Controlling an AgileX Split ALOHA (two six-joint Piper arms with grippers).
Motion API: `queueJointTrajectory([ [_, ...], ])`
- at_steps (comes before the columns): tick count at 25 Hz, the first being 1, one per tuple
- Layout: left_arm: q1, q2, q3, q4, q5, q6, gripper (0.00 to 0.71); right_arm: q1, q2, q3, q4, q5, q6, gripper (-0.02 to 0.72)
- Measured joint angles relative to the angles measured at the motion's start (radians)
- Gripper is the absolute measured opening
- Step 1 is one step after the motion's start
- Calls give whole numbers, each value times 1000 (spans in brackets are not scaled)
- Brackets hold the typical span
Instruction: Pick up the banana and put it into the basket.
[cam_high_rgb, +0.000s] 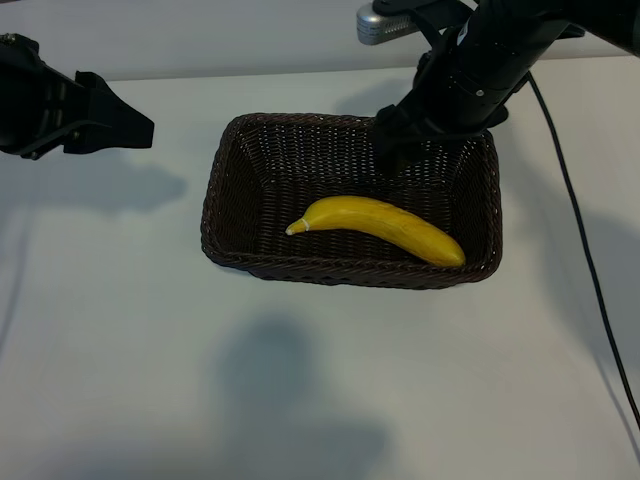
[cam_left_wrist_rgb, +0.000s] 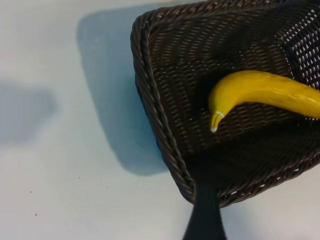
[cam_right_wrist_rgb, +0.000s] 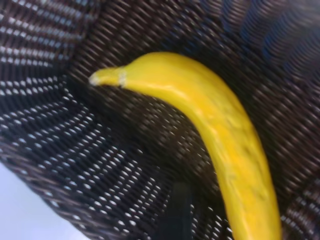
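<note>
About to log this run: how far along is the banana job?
Done: the banana lies inside the basket, free of any grip. In hand: the right gripper hangs above the basket's far side, holding nothing. Left: pulling that arm clear. The left gripper sits open, aside.

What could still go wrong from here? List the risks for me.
1. The right end effector hangs above the basket, by its far wall. Pulling away sideways with a dip could catch the braided rim and drag the basket.
2. The banana lies just below that end effector, so a dip could bump it.
3. The left end effector waits off to the basket's side, so little risk there.
</note>
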Motion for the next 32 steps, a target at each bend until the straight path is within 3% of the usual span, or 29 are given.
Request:
queueJointTrajectory([
  [5,0,0,0,0,5,1,576,0,-27,-46,-111,68,57,698],
  [9,0,-1,0,0,20,5,576,0,-89,-77,-159,120,91,681],
  [20,0,-64,0,1,28,28,576,-24,-262,-81,-190,216,101,655],
  [32,0,-64,0,2,31,29,576,-32,-284,-81,-213,220,128,626],
])
